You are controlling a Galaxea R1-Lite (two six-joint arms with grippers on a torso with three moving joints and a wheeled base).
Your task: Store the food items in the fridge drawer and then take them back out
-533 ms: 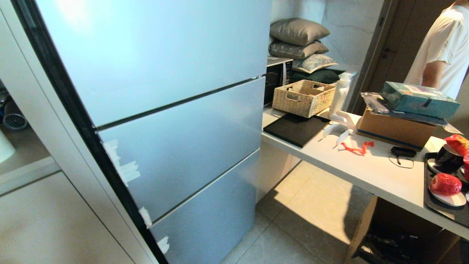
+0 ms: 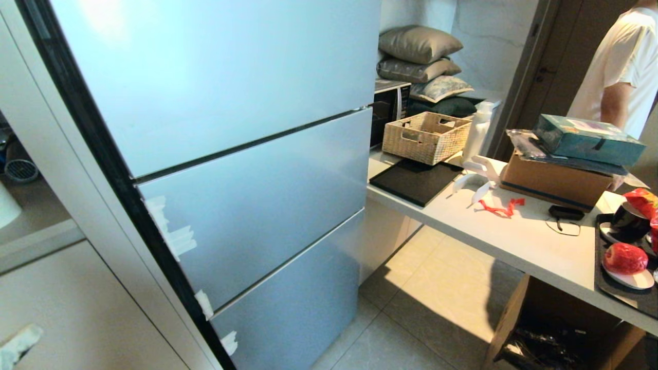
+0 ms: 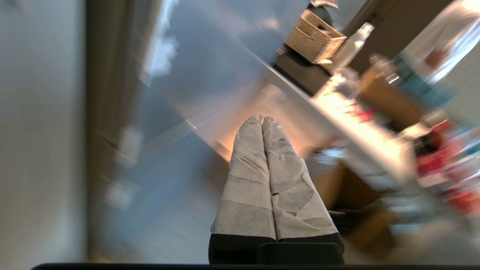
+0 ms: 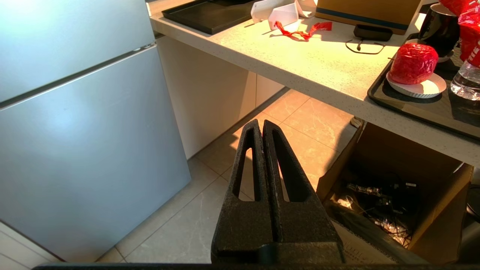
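The left gripper (image 2: 18, 343) shows only as a pale taped tip at the lower left corner of the head view; in its own wrist view the wrapped fingers (image 3: 247, 165) lie pressed together with nothing between them. The right gripper (image 4: 262, 129) is out of the head view; in its wrist picture the black fingers meet tip to tip, empty, pointing at the tiled floor (image 4: 210, 210) with a cardboard box (image 4: 408, 180) under the counter at lower right.

The fridge (image 2: 247, 205) fills the centre and left of the head view, all three pale-blue fronts closed, so the fridge drawer is hidden behind one of them (which one cannot be told from here). One red food item (image 2: 624, 258) sits on a white plate (image 2: 635, 280) in a black tray (image 2: 606, 288) at the right edge of the counter (image 2: 514, 236); a second is not clearly seen.

The step in hand appears to be reaching for the fridge. To do it well, the left gripper should meet a panel's free edge squarely, hook it firmly, and pull straight out, keeping the arm clear of the counter.

Farther back stand a wicker basket (image 2: 425, 136), stacked pillows (image 2: 419, 56) and, upper right, a person in a white shirt (image 2: 624, 67).
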